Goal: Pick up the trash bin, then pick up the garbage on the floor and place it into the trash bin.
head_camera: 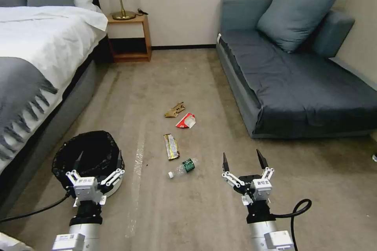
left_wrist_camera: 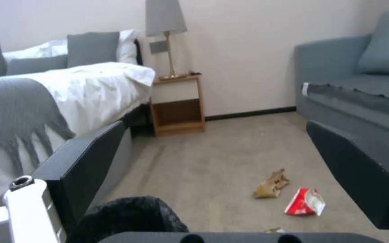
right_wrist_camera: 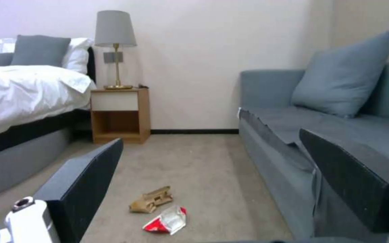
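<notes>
The trash bin [head_camera: 66, 157], a small white round bin lined with a black bag, stands on the carpet beside the bed. My left gripper [head_camera: 99, 159] hovers open over its near rim, and the bag's edge [left_wrist_camera: 131, 216] shows low between the fingers [left_wrist_camera: 86, 165]. The garbage lies in a line mid-floor: crumpled tan paper [head_camera: 175, 110] [left_wrist_camera: 272, 185] [right_wrist_camera: 152, 199], a red-and-white wrapper [head_camera: 185, 120] [left_wrist_camera: 305, 202] [right_wrist_camera: 167, 221], a yellow-silver wrapper [head_camera: 171, 146], and a clear bottle [head_camera: 183, 167]. My right gripper [head_camera: 242, 157] is open and empty, to the right of the bottle.
A bed [head_camera: 35, 47] with a grey throw runs along the left. A blue sofa [head_camera: 298, 82] fills the right side. A wooden nightstand [head_camera: 129, 37] with a lamp stands at the far wall. Open carpet lies between bed and sofa.
</notes>
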You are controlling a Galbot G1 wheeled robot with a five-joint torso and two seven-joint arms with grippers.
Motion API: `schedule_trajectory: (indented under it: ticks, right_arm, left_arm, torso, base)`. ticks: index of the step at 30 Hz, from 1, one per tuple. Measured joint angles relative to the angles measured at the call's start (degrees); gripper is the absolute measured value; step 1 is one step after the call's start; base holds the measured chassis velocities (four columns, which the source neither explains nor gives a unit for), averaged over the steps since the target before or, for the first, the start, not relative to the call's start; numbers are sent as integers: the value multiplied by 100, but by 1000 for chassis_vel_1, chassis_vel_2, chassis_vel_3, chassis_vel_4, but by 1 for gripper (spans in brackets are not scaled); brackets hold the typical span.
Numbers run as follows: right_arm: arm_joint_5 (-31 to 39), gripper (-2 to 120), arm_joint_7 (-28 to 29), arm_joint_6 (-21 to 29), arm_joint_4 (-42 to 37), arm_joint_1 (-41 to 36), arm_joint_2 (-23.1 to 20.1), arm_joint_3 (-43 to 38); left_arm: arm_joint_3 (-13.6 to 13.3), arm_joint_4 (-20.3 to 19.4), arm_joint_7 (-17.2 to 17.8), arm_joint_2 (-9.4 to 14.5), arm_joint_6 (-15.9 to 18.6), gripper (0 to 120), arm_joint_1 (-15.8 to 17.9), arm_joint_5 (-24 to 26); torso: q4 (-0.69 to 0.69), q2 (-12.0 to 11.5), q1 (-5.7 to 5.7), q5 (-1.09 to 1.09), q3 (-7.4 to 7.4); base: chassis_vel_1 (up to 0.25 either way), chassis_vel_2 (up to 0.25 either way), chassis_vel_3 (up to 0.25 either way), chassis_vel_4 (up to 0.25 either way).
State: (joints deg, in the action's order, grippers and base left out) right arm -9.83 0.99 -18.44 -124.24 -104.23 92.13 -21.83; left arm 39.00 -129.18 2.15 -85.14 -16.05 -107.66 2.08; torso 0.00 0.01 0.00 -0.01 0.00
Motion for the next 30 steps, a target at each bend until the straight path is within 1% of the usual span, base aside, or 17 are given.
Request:
schedule_trajectory:
  ticks: [3, 8, 9, 10, 11, 13, 14, 15, 16, 17, 18, 19, 21, 22, 25, 26, 30]
  right_arm:
    - [10, 100, 6, 15, 2, 1, 10, -3]
    - [29, 100, 25, 21, 13, -4, 17, -8]
    - [38, 100, 27, 21, 16, -6, 16, -9]
    - [53, 100, 33, 21, 23, -6, 13, -14]
    - [53, 100, 33, 21, 23, -6, 13, -14]
    - [71, 100, 39, 21, 30, -1, 1, -19]
    - [85, 100, 44, 23, 34, 3, -8, -25]
    - [85, 100, 44, 23, 34, 3, -8, -25]
    - [96, 100, 48, 24, 37, 6, -15, -27]
    - [104, 100, 49, 24, 40, 6, -18, -31]
    - [121, 100, 58, 24, 52, 7, -30, -42]
    - [121, 100, 58, 24, 52, 7, -30, -42]
    - [150, 100, 70, 22, 70, 4, -52, -66]
    - [150, 100, 70, 22, 70, 4, -52, -66]
    - [191, 100, 83, 9, 86, -4, -77, -110]
    - [191, 100, 83, 9, 86, -4, -77, -110]
    - [214, 100, 95, -2, 102, -16, -100, -137]
  left_arm:
    - [34, 0, -7, 69, 107, 100, 12, 95]
    - [360, -69, -24, 412, 583, 100, 187, 858]
    - [413, -78, -24, 552, 761, 100, 225, 1115]
    - [456, -72, -24, 827, 1080, 100, 279, 1539]
    - [456, -72, -24, 827, 1080, 100, 279, 1539]
    - [489, -37, -25, 1052, 1351, 100, 313, 1896]
    - [548, -4, -25, 1306, 1812, 100, 356, 2348]
    - [548, -4, -25, 1306, 1812, 100, 356, 2348]
    - [628, 25, -39, 1469, 2169, 100, 406, 2634]
    - [692, 45, -58, 1545, 2357, 100, 442, 2745]
    - [930, 128, -116, 1730, 2818, 100, 561, 2918]
    - [930, 128, -116, 1730, 2818, 100, 561, 2918]
    - [1353, 345, -225, 2064, 3325, 100, 757, 3172]
    - [1353, 345, -225, 2064, 3325, 100, 757, 3172]
    - [1810, 812, -340, 2534, 3679, 100, 1010, 3470]
    - [1810, 812, -340, 2534, 3679, 100, 1010, 3470]
    - [2044, 1555, -437, 3094, 3970, 100, 1332, 3614]
  torso:
    - [1, 0, 0, 0, 0]
    - [0, 0, 0, 0, 0]
    - [1, 0, 0, 0, 0]
    - [0, 0, 0, -1, 0]
    - [0, 0, 0, -1, 0]
    - [-1, 0, 0, 0, 0]
    - [0, 0, 0, -1, 0]
    - [0, 0, 0, -1, 0]
    - [0, -1, 0, 0, 1]
    - [0, -1, 0, -1, 1]
    - [0, -1, 0, -1, 1]
    - [0, -1, 0, -1, 1]
    - [0, -1, 0, -1, 1]
    - [0, -1, 0, -1, 1]
    - [0, -1, 0, 0, 1]
    - [0, -1, 0, 0, 1]
    - [1, -1, 0, 0, 1]
  base:
    - [0, 0, 0, 0]
    - [0, 0, 0, 0]
    - [0, 0, 0, 0]
    - [0, 0, 0, 0]
    - [0, 0, 0, 0]
    - [0, 0, 0, 0]
    - [0, 0, 0, 0]
    - [0, 0, 0, 0]
    - [0, 0, 0, 0]
    - [0, 0, 0, 0]
    - [0, 0, 0, 0]
    - [0, 0, 0, 0]
    - [0, 0, 0, 0]
    - [0, 0, 0, 0]
    - [0, 0, 0, 0]
    - [0, 0, 0, 0]
    - [0, 0, 0, 0]
